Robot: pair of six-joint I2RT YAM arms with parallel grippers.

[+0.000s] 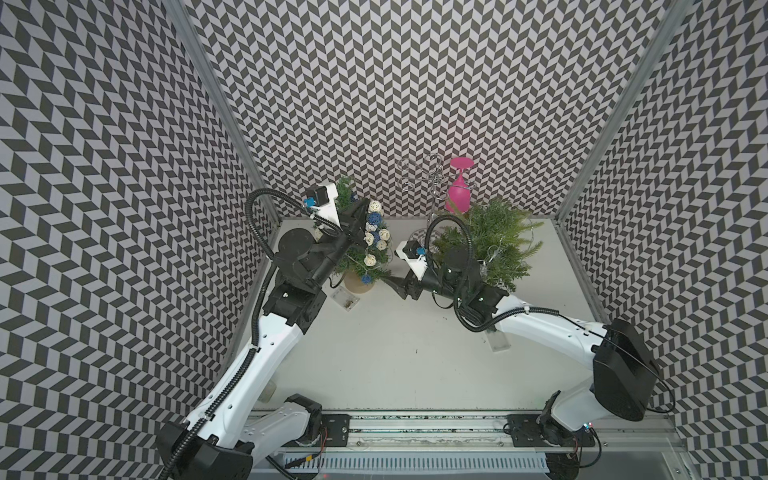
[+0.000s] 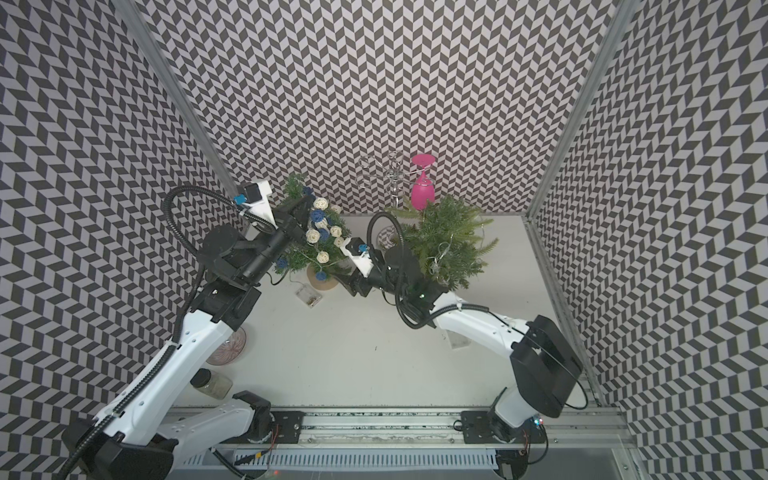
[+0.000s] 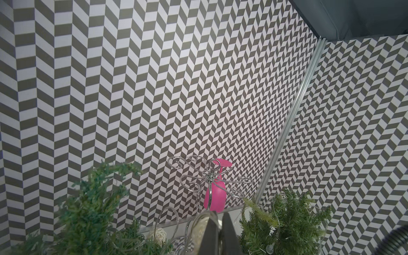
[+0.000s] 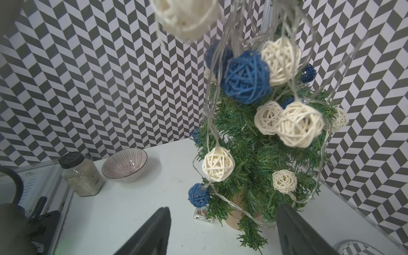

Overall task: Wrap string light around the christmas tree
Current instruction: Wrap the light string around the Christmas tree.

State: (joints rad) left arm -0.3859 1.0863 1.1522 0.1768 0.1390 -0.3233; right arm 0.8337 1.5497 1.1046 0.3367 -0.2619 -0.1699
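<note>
Front of bench (image 1: 374,353): jar (image 2: 212,382) and bowl (image 2: 230,347) sit by the left arm. They have no part in the task and are clear of the work.

Battery box (image 1: 345,300) lies flat on the bench, a small gap away from the tree's base. It probably anchors the fixed end of the string, so only the free end gets carried round.

Right tool (image 4: 221,212): low, just beside the pot, facing the tree (image 4: 247,141). Jaws are wide apart and nothing is between them. My reading is that it waits there to catch a strand coming round the lower branches.

String light (image 4: 247,77): white and blue wicker balls, already looped over the tree from foot to crown. Several strands run straight up and out of the right wrist view, which suggests they hang from above.

Left tool (image 3: 219,223): high, at the crown of the tree. Jaws are closed, and a strand and a blurred ball lie against them. Judged to be pinching the string's free length and lifting it so the balls clear the branches. The pinch point itself is not sharp.

Farther back: a second tree (image 1: 494,245) with its own thin lights, well apart from the first. At the back wall, a wire rack (image 1: 434,183) holds a pink glass (image 1: 457,191) hung upside down.
</note>
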